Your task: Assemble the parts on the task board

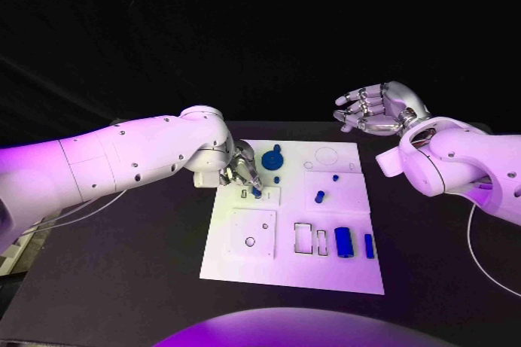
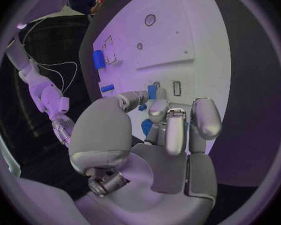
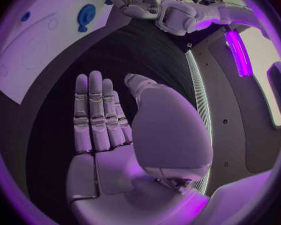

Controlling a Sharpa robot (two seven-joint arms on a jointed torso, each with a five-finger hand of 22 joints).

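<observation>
Working low over the task board [image 1: 326,275], your left robot hand [image 1: 241,172] pinches a small blue part [image 1: 256,190], seemingly to seat it; your right robot hand [image 1: 378,106] hangs open, apart.

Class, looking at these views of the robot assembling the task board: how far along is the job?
Early to midway. Looking done: the round blue part sits at the task board's far corner. In hand: the left hand works a small blue part at the board's left edge. Left: the blue cylinder and bar lie loose beside open slots. The right hand hovers open.
</observation>
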